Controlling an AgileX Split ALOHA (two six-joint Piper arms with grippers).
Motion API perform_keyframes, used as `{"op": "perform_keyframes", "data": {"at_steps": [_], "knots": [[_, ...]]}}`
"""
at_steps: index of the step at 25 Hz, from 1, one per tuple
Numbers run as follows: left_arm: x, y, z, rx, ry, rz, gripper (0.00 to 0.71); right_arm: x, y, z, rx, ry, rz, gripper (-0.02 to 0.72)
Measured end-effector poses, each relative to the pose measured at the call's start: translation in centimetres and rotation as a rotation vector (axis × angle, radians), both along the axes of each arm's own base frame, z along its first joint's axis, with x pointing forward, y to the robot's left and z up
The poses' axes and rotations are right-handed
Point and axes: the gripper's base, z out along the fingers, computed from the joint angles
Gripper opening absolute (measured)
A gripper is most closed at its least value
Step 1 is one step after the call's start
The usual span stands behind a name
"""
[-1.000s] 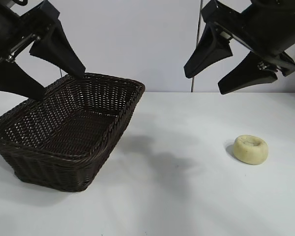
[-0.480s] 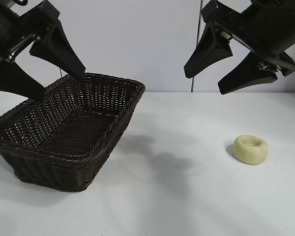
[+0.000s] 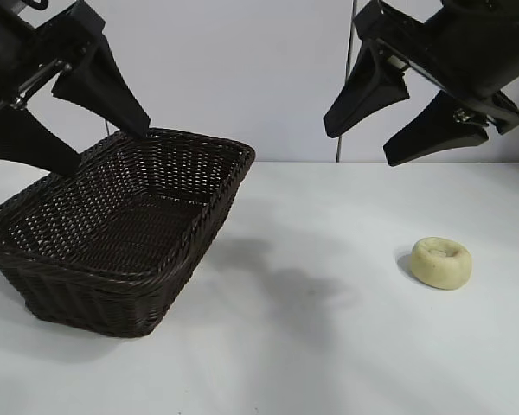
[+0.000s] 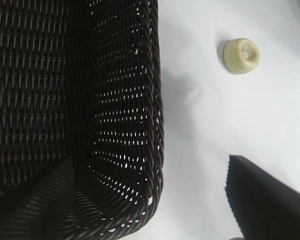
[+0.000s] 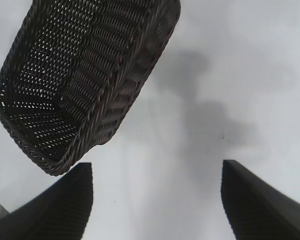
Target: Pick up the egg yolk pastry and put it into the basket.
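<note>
A small round egg yolk pastry (image 3: 440,262), pale yellow-cream with a dimpled top, is sitting alone on the white bench (image 3: 329,346), toward the bench's right edge as the outside camera faces it. It is looking matte and light, probably soft and crumbly, so a hard squeeze could be denting or cracking it. The safest hold is likely across its low round side wall, with the fingers coming down on either side and closing gently.

Nothing is lying around the pastry; bare bench is surrounding it on every side. Well apart from it, toward the bench's left edge, a large dark brown woven basket (image 3: 121,233) is standing upright and looking empty, its flared walls and braided rim rising above the bench. That near rim is what a carried pastry will have to clear.

The right end effector (image 3: 376,130) is hanging above the bench, up and to the basket side of the pastry, fingers spread apart and holding nothing. The left end effector (image 3: 108,143) is hovering over the basket's near end, fingers also apart and empty.
</note>
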Motion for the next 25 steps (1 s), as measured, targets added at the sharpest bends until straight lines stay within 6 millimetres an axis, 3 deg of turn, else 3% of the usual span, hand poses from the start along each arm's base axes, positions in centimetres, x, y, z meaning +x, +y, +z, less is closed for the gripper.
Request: {"op": "perform_keyframes", "data": {"at_steps": [4, 17, 25], "knots": [[0.15, 0.05, 0.03, -0.007, 0.002, 0.031, 0.598, 0.0, 0.0, 0.0, -0.001, 0.0, 0.0, 0.519], [-0.42, 0.46, 0.33, -0.117, 0.445, 0.474, 0.598, -0.03, 0.0, -0.01, 0.0, 0.002, 0.002, 0.519], [-0.82, 0.84, 0.09, -0.096, 0.554, 0.681, 0.598, -0.03, 0.01, -0.01, 0.0, 0.004, 0.001, 0.519]]}}
